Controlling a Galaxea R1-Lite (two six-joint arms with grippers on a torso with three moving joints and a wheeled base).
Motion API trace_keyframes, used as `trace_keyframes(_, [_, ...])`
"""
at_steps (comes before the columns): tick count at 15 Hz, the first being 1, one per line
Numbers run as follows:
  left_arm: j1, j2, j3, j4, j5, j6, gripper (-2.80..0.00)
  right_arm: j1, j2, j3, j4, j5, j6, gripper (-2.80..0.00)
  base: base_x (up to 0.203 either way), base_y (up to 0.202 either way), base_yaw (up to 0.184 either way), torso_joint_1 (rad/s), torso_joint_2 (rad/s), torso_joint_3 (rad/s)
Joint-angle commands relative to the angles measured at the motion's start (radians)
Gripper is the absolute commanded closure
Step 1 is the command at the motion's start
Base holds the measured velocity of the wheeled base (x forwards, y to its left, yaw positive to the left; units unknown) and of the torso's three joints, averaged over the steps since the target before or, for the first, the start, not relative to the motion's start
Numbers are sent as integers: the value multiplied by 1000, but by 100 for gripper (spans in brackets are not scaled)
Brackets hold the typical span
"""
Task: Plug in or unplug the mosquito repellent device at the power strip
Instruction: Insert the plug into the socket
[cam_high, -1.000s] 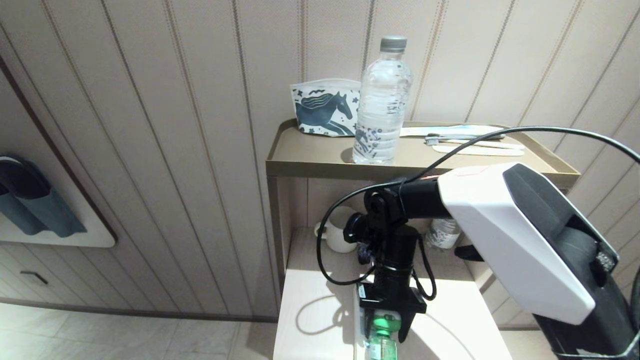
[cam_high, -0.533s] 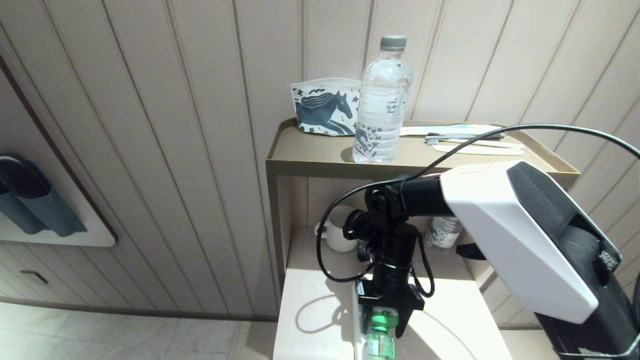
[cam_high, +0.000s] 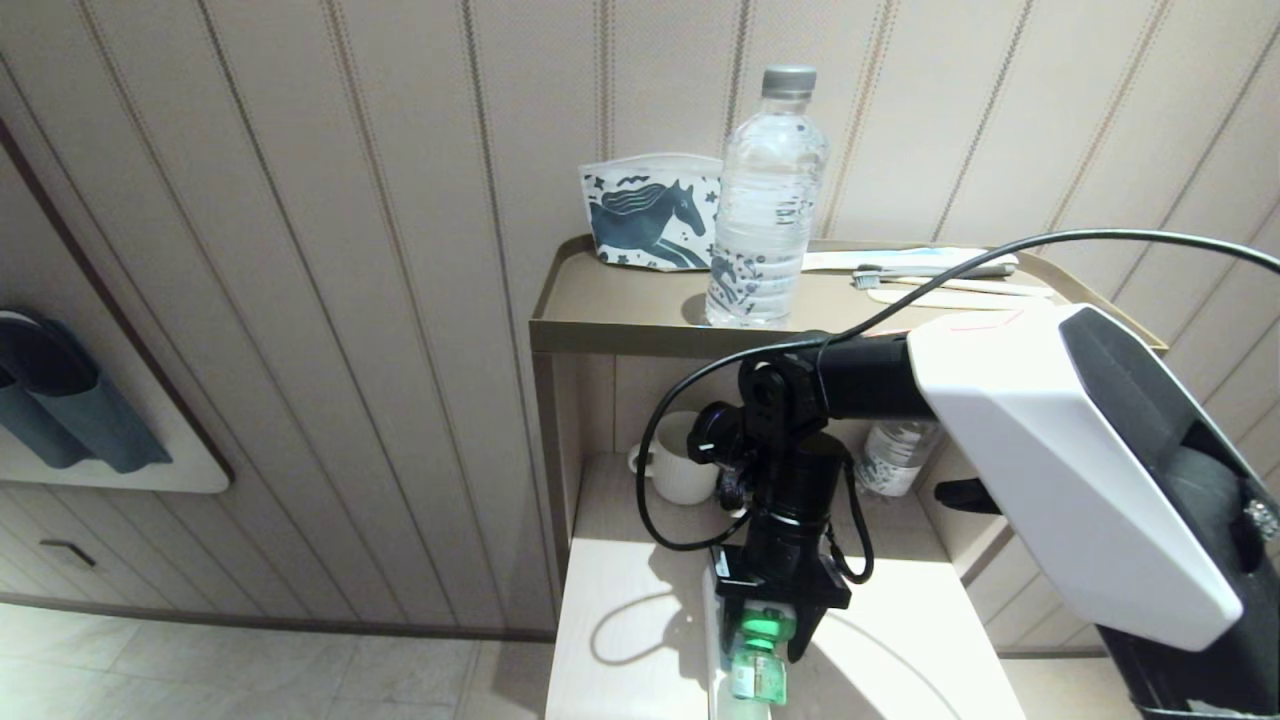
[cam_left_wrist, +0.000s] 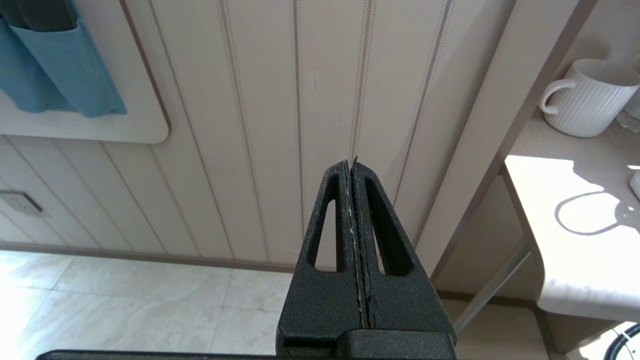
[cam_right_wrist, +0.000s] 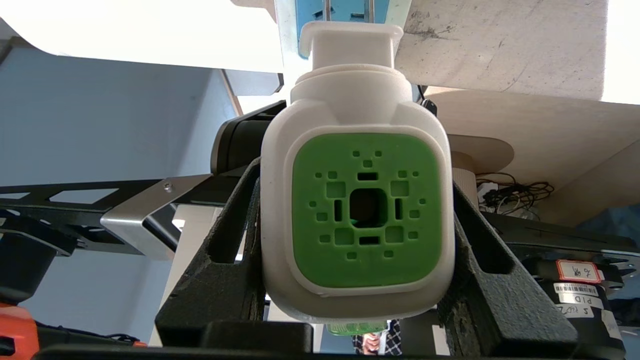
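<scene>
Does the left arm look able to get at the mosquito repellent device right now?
Probably not: the right gripper already clamps the mosquito repellent device, and the left gripper points at the wall panelling.

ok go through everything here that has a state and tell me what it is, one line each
right tool: shut on the mosquito repellent device
mosquito repellent device: gripped at both sides, plug end at a blue socket, prongs partly showing
power strip: lying on the lower shelf
left tool: shut, holding nothing, off beside the stand
water bottle: upright, capped, on the top shelf
white mug: upright
</scene>
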Motion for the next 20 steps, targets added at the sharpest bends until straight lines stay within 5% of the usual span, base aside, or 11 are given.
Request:
trace_keyframes(1, [0,2,0,-1,1,0,0,0,7,1,6,1,3,0,0,0,0,0,0,0])
trace_keyframes(20, [0,2,0,-1,1,0,0,-8,53,1,-18,-20,-4,0,0,0,0,0,0,0])
